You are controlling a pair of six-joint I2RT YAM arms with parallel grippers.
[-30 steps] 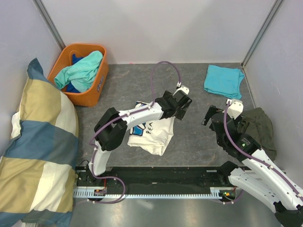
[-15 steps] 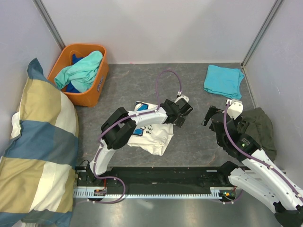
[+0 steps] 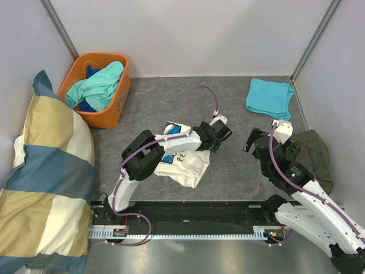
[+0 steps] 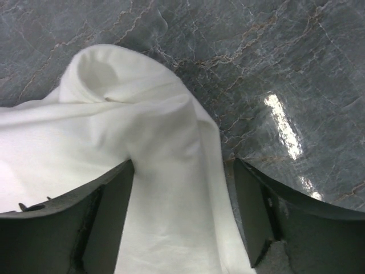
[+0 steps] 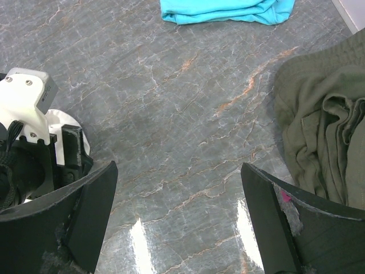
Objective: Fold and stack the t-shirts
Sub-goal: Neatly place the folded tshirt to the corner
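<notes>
- Overhead, the white t-shirt [image 3: 183, 164] lies crumpled mid-table [image 3: 228, 103]. The left gripper [image 3: 212, 141] sits at its two-o'clock corner and is much the nearer arm.
- Left wrist: the jaws are spread and straddle a raised fold running toward twelve o'clock, without pinching it.
- Right wrist: the right gripper [image 5: 179, 214] hangs released and empty, with the folded turquoise t-shirt [image 5: 228, 10] at twelve.

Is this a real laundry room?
Probably not: more like a robot test booth. Plain white panels wall in a grey table, two robot arms are bolted at its edge, an orange basket holds t-shirts.
</notes>
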